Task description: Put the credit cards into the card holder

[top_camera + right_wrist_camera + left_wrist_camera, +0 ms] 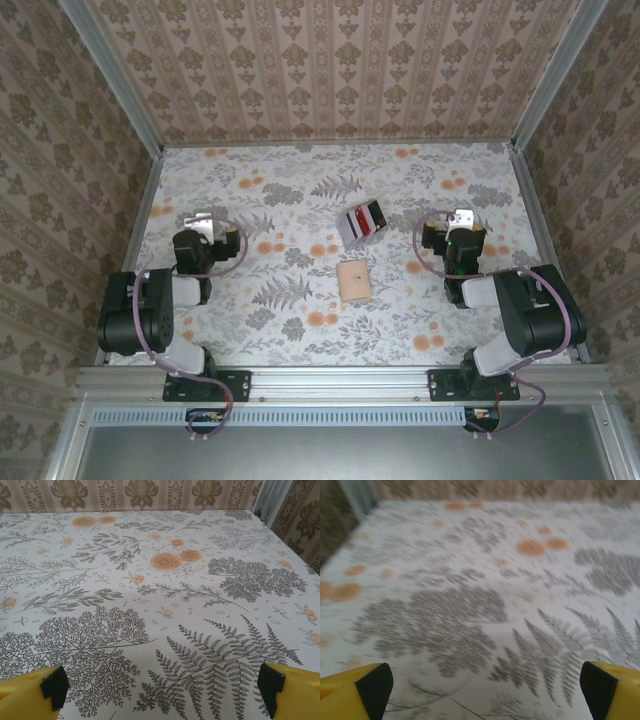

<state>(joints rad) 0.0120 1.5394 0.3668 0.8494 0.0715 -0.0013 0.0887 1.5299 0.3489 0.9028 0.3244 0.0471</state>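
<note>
The credit cards [362, 221], a fanned bunch in red, white and dark, lie on the floral table near its middle. Just in front of them lies the tan card holder [354, 280], shut and flat. My left gripper [205, 225] rests at the left side of the table, well away from both. My right gripper [460, 221] rests at the right side, about a hand's width right of the cards. In the left wrist view the left gripper [485, 687] stands open over bare tablecloth. The right gripper [162, 685] stands open in its wrist view, nothing between its yellow fingers [30, 695].
Wallpapered walls with metal corner posts [140, 115] close the table on three sides. A metal rail [340, 382] runs along the near edge where both arm bases are bolted. The floral tablecloth [280, 310] around the two items lies bare.
</note>
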